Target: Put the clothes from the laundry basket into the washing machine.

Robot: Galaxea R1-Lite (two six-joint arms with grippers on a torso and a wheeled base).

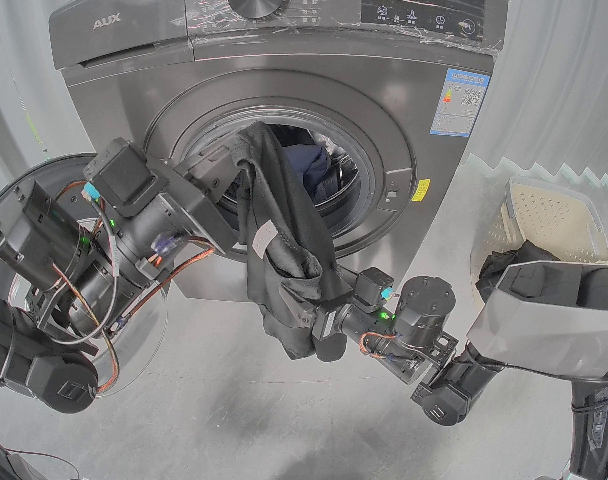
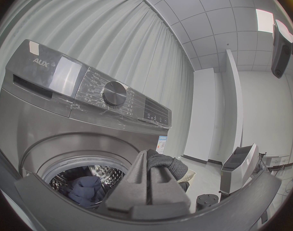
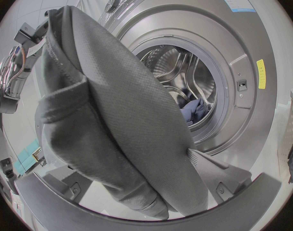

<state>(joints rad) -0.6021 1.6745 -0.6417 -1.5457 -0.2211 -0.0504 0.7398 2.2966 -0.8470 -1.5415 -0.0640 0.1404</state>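
A dark grey garment [image 1: 277, 228] hangs in front of the washing machine's [image 1: 271, 68] open drum, with its top edge at the drum's mouth. My left gripper [image 1: 234, 151] is shut on that top edge; the left wrist view shows its fingers [image 2: 133, 183] pressed together with cloth [image 2: 167, 164] bunched at the tips. My right gripper [image 1: 317, 325] is at the garment's lower end. Its fingers [image 3: 217, 174] stand wide apart, and the cloth [image 3: 120, 113] drapes between and over them. A blue garment [image 1: 315, 165] lies inside the drum. The laundry basket [image 1: 557, 195] at the right holds dark clothes [image 1: 507, 265].
The washer's round door [image 1: 51, 165] stands open at the left, behind my left arm. Grey floor [image 1: 237, 401] lies in front of the machine. Curtains hang behind it, and the basket stands to the right of the machine, close to my right arm.
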